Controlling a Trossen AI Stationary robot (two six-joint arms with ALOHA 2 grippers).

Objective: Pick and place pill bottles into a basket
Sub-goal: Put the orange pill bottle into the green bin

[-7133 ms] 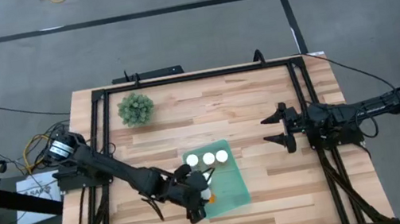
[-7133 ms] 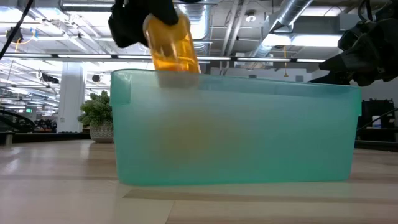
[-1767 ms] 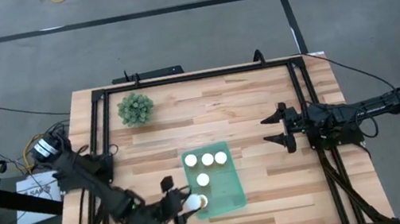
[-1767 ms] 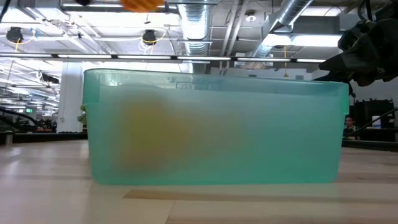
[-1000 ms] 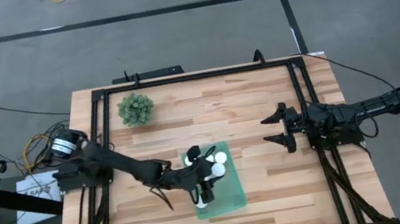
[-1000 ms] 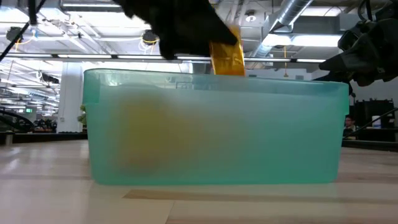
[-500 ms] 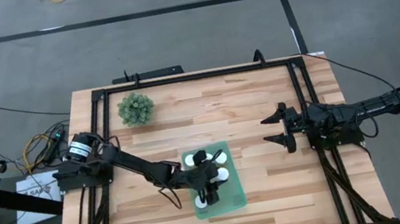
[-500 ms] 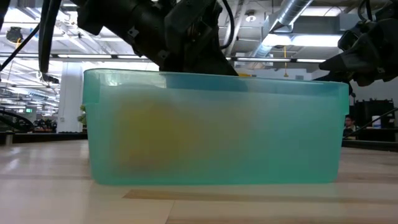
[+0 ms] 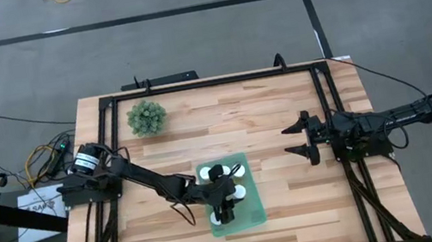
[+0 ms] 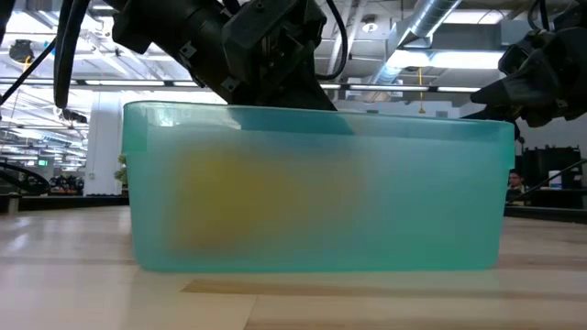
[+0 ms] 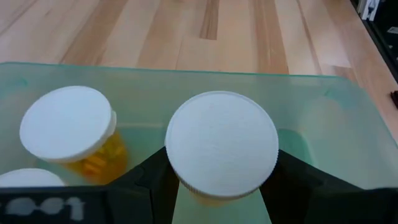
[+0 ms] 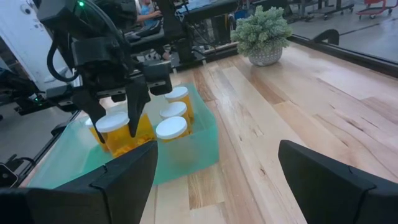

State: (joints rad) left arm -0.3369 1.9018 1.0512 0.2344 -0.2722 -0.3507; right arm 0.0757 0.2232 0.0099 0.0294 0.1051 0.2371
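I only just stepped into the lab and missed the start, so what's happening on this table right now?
The left gripper is down inside the teal basket, shut on a pill bottle that it is setting among the other bottles standing there. No bottles show on the bare wood outside the basket. The right gripper waits open over the table's right side, holding nothing. A small green plant sits near the far left corner.
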